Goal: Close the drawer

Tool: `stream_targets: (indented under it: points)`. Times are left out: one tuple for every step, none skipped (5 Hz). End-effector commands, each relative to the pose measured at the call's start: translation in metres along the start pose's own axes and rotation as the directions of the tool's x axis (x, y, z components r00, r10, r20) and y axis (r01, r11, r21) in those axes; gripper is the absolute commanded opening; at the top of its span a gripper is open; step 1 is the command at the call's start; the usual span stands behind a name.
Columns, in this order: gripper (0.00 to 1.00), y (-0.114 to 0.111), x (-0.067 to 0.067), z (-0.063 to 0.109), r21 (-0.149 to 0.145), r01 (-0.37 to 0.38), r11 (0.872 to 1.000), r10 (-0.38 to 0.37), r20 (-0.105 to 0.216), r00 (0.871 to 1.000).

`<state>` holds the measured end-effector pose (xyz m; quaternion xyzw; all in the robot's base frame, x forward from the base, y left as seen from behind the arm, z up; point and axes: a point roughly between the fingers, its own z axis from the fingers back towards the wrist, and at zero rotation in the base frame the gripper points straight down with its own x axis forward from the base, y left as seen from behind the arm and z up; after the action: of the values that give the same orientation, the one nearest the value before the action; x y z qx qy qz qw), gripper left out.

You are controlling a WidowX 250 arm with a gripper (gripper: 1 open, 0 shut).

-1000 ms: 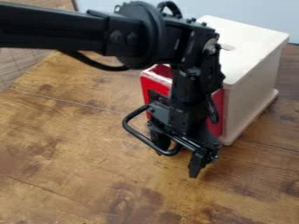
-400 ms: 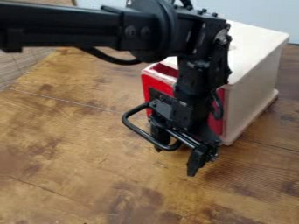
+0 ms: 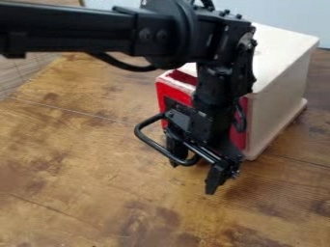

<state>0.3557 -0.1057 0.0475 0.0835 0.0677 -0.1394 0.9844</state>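
Observation:
The red drawer (image 3: 173, 93) sits in the front of the cream-white cabinet (image 3: 277, 58), and its face seems to stand slightly proud of the cabinet. Its black loop handle (image 3: 151, 141) juts out toward the lower left over the wooden table. My black gripper (image 3: 202, 168) points steeply down right in front of the drawer face, open, with one fingertip (image 3: 218, 181) close to the tabletop. The handle's near end runs in by the fingers; I cannot tell whether they touch it. The arm hides much of the drawer front.
The wooden table (image 3: 77, 183) spreads to the left and front. My arm's black links (image 3: 91, 34) cross the top of the view from the left. The cabinet stands at the right, near the table's edge.
The arm's upper links have swung a little up and to the right and the wrist has turned slightly. The gripper tip has stayed in place, still open.

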Motion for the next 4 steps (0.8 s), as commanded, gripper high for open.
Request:
stream_targets:
  points:
    - [1.0,-0.013,0.018,0.001,0.003,0.011,1.0,-0.011,0.029,0.999]
    - [1.0,0.0,0.021,0.002,0.001,-0.011,1.0,0.011,0.028,1.0]
    - [1.0,0.003,0.022,-0.004,0.01,0.028,1.0,-0.029,0.036,0.999]
    - [1.0,0.006,0.024,-0.009,0.018,0.068,0.998,-0.068,0.042,0.997]
